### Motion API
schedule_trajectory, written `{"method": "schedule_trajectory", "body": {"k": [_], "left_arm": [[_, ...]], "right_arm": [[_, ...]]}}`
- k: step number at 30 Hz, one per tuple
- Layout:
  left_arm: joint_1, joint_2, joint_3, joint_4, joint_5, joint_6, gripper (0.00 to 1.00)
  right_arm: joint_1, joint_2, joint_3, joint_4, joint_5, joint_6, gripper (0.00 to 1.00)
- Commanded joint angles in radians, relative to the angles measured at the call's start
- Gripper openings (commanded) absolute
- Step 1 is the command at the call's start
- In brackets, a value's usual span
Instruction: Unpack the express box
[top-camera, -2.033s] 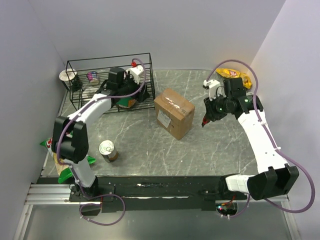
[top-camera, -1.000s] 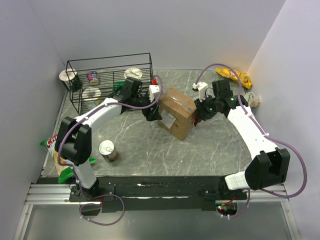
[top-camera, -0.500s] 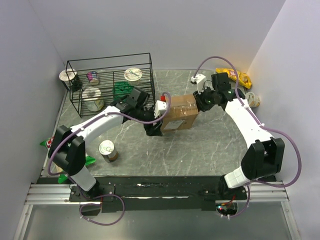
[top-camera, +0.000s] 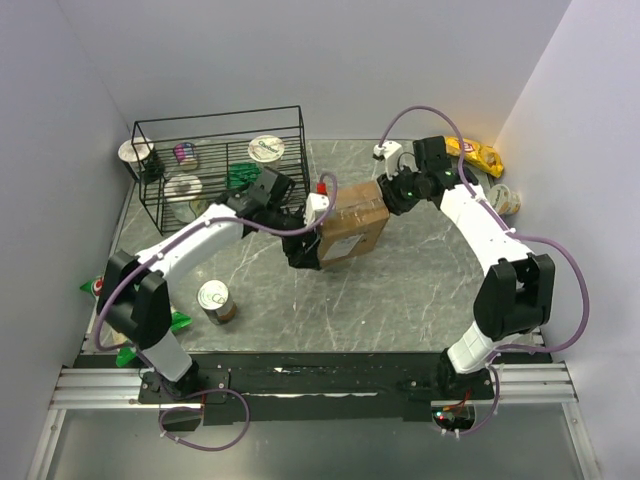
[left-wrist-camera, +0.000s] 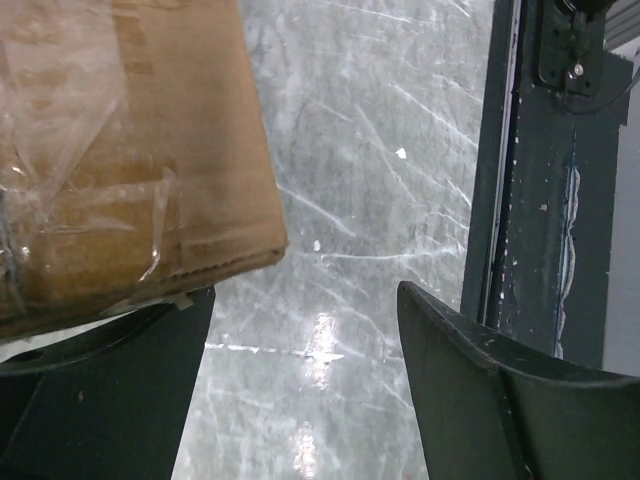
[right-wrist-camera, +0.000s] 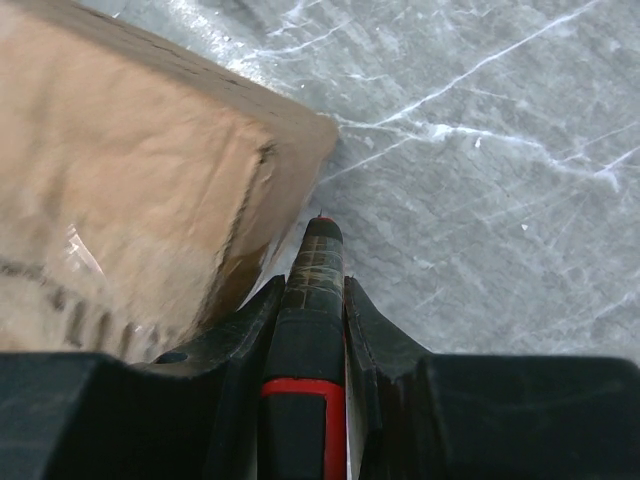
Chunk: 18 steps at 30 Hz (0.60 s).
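The box (top-camera: 352, 222) lies mid-desk (top-camera: 400, 290), with the basket (top-camera: 216, 116) to its left. Left gripper (left-wrist-camera: 300, 300): at the box's near-left corner, jaws wide, one finger partly hidden behind the box. Right gripper (right-wrist-camera: 312, 295): at the box's far-right side, jaws clamped on a black tool (right-wrist-camera: 312, 340), tip beside a box corner.

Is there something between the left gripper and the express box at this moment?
Nothing visible stands between them. The left gripper is right beside the express box, jaws open, and a box corner overlaps one jaw in the left wrist view.
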Motion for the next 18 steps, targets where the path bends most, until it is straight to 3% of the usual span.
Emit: {"method": "schedule_trajectory", "body": {"k": [1, 8, 12, 15, 16, 17, 18], "left_arm": [[0.039, 0.047, 0.148, -0.12, 0.066, 0.05, 0.8], [0.125, 0.031, 0.271, -0.381, 0.061, 0.227, 0.81], [0.135, 0.04, 0.447, -0.466, 0.02, 0.302, 0.82], [0.135, 0.076, 0.556, -0.377, 0.024, 0.255, 0.83], [0.132, 0.093, 0.57, -0.317, 0.027, 0.154, 0.83], [0.13, 0.1, 0.576, -0.242, 0.02, 0.077, 0.84], [0.127, 0.108, 0.57, -0.055, 0.009, 0.002, 0.85]], "right_arm": [[0.012, -0.004, 0.045, 0.044, -0.009, 0.035, 0.0], [0.012, 0.025, 0.061, 0.063, -0.015, 0.05, 0.0], [0.011, 0.052, 0.094, 0.066, -0.005, 0.046, 0.0], [0.003, 0.065, 0.122, 0.061, 0.015, 0.055, 0.0], [-0.003, 0.068, 0.128, 0.06, 0.014, 0.062, 0.0], [-0.008, 0.066, 0.131, 0.064, 0.012, 0.081, 0.0], [-0.017, 0.066, 0.13, 0.067, 0.011, 0.088, 0.0]]}}
